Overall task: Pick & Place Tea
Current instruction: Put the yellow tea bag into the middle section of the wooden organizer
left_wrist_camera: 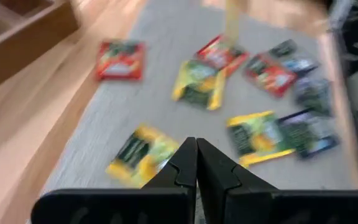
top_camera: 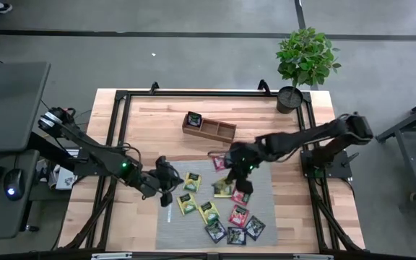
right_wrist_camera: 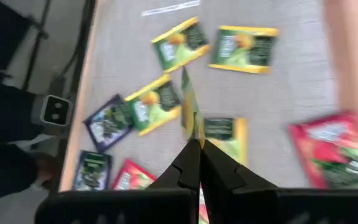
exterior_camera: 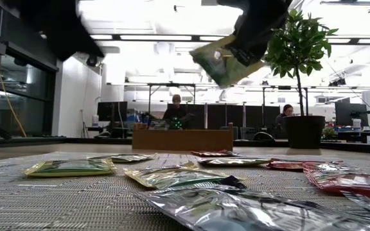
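Observation:
My right gripper (top_camera: pixel 239 175) hangs above the middle of the grey mat (top_camera: pixel 193 227), shut on a yellow-green tea sachet (exterior_camera: pixel 225 61). My left gripper (top_camera: pixel 166 189) is shut on nothing above the mat's left edge. In the left wrist view its fingers (left_wrist_camera: pixel 196 158) meet, with sachets lying flat beyond them. Several more sachets lie flat on the mat: yellow-green (top_camera: pixel 188 204), red (top_camera: pixel 238 215) and dark (top_camera: pixel 215 231). The brown wooden tray (top_camera: pixel 219 131) stands on the table beyond the mat, with a dark sachet (top_camera: pixel 193 118) in its left compartment. My right gripper pinches the yellow-green sachet between its two fingers at one edge (right_wrist_camera: pixel 193 132), coming from above at a slant. The sachet is lifted clear of the mat. It shows edge-on past the fingertips in the right wrist view and hangs tilted below the gripper (exterior_camera: pixel 255 32) in the low view.
A potted plant (top_camera: pixel 305 61) stands at the table's far right corner. A small white strip (top_camera: pixel 170 214) lies on the mat's left edge. Black frame rails (top_camera: pixel 121 115) run along the table's sides. People sit at desks far behind the table (exterior_camera: pixel 175 109).

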You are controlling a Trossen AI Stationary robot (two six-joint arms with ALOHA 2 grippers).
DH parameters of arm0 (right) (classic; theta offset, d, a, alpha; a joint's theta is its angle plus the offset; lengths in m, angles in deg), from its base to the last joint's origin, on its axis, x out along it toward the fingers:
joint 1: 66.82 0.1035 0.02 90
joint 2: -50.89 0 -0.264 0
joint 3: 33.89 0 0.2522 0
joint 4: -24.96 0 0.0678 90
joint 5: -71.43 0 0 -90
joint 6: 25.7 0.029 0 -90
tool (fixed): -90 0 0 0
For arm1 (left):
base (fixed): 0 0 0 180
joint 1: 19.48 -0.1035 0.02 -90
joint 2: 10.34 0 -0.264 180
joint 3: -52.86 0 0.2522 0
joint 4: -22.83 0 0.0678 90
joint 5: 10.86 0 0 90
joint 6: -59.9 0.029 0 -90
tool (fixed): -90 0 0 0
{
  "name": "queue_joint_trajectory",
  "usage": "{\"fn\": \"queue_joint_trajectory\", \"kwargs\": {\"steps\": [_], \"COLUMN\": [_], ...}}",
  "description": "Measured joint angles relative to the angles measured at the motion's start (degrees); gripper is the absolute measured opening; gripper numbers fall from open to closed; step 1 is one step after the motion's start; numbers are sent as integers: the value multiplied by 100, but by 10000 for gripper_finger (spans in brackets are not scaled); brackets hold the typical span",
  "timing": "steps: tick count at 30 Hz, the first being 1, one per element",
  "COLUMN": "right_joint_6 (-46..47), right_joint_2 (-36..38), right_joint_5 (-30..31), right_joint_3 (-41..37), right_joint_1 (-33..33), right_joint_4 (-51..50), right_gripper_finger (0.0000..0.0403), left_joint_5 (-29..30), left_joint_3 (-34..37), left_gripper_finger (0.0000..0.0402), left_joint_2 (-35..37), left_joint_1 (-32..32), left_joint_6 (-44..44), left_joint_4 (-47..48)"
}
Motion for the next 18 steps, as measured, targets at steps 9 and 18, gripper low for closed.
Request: {"fn": "queue_joint_trajectory", "kwargs": {"steps": [9,18], "right_joint_6": [-968,-1561], "right_joint_2": [151,-977], "right_joint_5": [143,143], "right_joint_3": [952,3225], "right_joint_1": [-1224,-2561], "right_joint_4": [-1499,-2658], "right_gripper_finger": [0,0], "left_joint_5": [204,-1841], "left_joint_3": [1549,2085], "left_gripper_finger": [1,1], "left_joint_2": [941,1730], "left_joint_1": [-201,-2048], "left_joint_6": [116,1780], "left_joint_4": [-1653,-2652]}}
